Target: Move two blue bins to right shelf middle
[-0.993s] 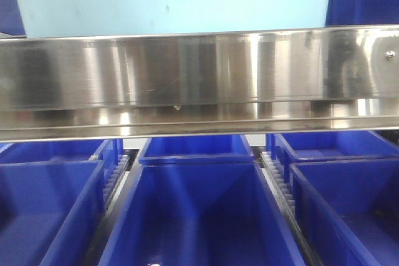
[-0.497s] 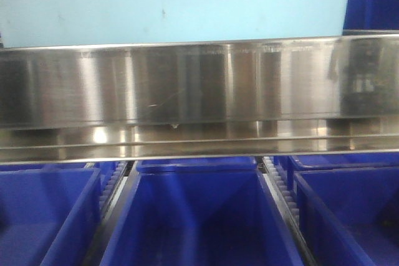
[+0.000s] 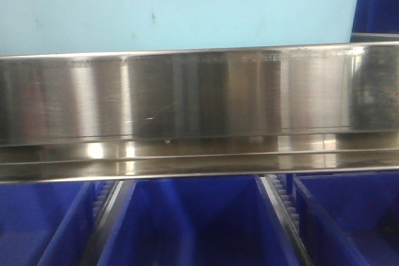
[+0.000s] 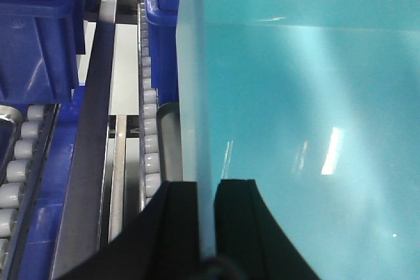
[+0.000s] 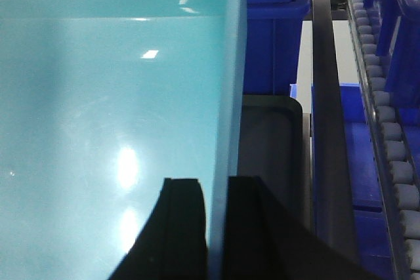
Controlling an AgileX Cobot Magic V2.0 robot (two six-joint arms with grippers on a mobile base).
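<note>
White rollers (image 4: 149, 136) run beside a grey rail (image 4: 92, 142).

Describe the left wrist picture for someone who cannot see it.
The robot's left hand grips the side wall of a light blue bin, one black finger each side. Beside it run a roller track and dark blue bins.

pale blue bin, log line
left gripper: shut on pale blue plastic bin | right gripper: same | bin above steel shelf rail

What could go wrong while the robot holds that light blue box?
The left gripper and right gripper each pinch only a thin wall of the light blue bin, so it might slip or tilt.
Its bottom looks close to the steel rail and could catch there.
</note>
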